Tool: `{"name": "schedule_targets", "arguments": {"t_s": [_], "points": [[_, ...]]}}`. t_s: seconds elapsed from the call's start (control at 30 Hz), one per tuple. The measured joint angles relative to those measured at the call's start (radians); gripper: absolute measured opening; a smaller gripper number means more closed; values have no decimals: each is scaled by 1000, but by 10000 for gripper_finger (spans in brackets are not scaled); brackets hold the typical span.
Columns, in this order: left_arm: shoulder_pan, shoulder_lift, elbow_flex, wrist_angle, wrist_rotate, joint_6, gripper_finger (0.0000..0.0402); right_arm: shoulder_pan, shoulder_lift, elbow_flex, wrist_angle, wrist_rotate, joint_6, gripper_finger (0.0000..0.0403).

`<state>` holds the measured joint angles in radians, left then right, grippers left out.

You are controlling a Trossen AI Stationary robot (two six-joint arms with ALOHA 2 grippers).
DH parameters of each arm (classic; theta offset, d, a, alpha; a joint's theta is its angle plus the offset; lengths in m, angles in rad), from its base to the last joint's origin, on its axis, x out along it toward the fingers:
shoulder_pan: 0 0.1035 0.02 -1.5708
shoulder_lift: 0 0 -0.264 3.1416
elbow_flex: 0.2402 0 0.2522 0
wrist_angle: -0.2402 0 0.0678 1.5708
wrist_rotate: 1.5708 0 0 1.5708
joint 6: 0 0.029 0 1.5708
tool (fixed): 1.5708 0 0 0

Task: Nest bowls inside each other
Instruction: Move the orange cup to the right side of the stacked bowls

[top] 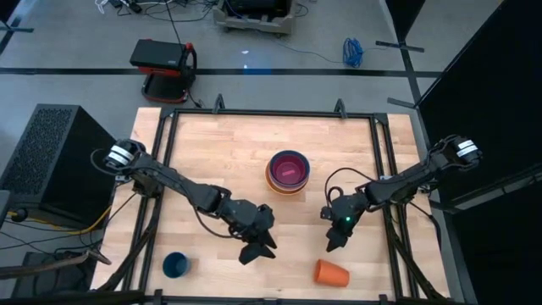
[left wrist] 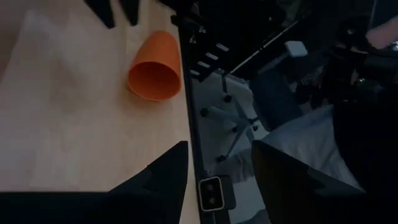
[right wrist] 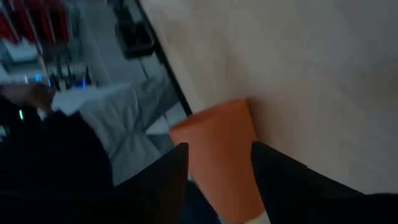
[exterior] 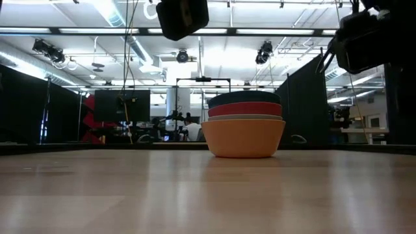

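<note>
Nearest the table's front edge, a small orange cup (top: 331, 272) lies tipped on its side on the wooden table (top: 212, 152), with a small dark blue cup (top: 175, 265) standing well apart from it toward the left front corner. Just behind the orange cup, the right gripper (top: 335, 239) hangs above the wood, its fingers parted and holding nothing; in its wrist view the orange cup (right wrist: 221, 155) shows through the gap between the two dark fingers. Over at mid-table, the left gripper (top: 258, 244) hovers between the two cups, its fingers likewise apart and empty, and its wrist view looks past them to the orange cup (left wrist: 155, 67) lying by the table's edge. Farther back, near the middle of the table, the bowls (top: 287, 173) sit nested in one stack, apart from both grippers. From above, the magenta-pink bowl shows innermost, ringed by a teal-blue rim and orange below. From table height, the stack (exterior: 245, 125) reads orange at the base, then a white rim, red-orange, and teal-blue on top
</note>
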<state>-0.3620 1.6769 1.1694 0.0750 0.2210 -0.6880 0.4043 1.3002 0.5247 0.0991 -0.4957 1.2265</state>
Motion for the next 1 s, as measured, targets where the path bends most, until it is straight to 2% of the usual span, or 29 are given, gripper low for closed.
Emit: {"name": "schedule_targets", "arguments": {"t_s": [0.4,0.67,1.0], "points": [[16,0,0,23,-37,-22,158,-58,-29,2,-67,-187,-226,160],[62,-23,0,128,-38,-45,158,-87,-23,59,-98,-217,-395,146],[118,-184,0,-117,-100,26,158,-92,102,139,-146,-278,-560,138]]}}
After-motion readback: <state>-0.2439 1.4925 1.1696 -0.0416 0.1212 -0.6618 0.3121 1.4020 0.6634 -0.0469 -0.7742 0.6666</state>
